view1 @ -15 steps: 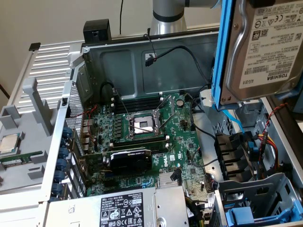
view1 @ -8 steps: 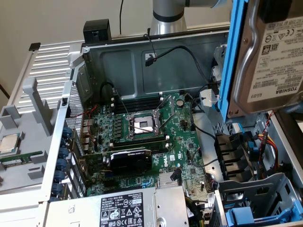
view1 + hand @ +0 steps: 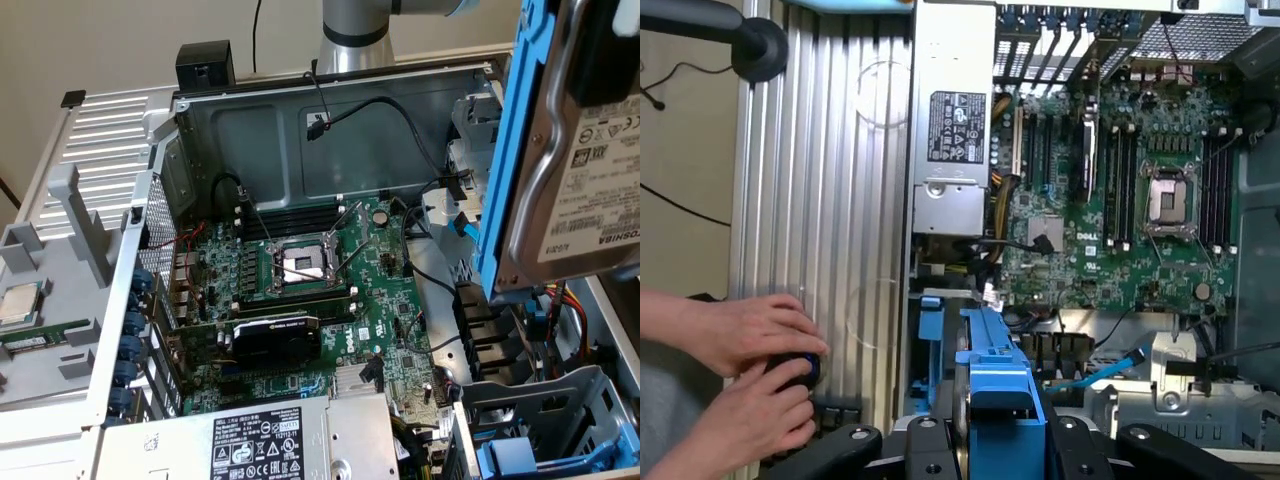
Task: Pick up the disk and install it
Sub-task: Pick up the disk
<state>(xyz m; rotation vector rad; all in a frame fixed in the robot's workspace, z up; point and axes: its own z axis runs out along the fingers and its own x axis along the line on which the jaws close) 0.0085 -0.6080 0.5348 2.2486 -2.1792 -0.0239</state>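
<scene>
In the exterior view, one disk [image 3: 580, 150] is hanging on edge at the upper right of the frame, close to the camera, its white label showing. One CPU chip [image 3: 20, 302] is lying at the exterior view's left edge, outside the open computer case [image 3: 300, 130]. In the wrist view, the jaws are gripping the disk by its blue carrier [image 3: 1000, 395]. Two hands [image 3: 750, 330] are clasping a small dark object [image 3: 800, 368] beside the case.

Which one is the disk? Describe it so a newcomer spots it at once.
Find the open computer case in the exterior view; at that view's right, raised above it, is the disk. It is a silver drive with a white Toshiba label in a bright blue carrier frame, unlike the grey power-supply box low in the case.
</scene>
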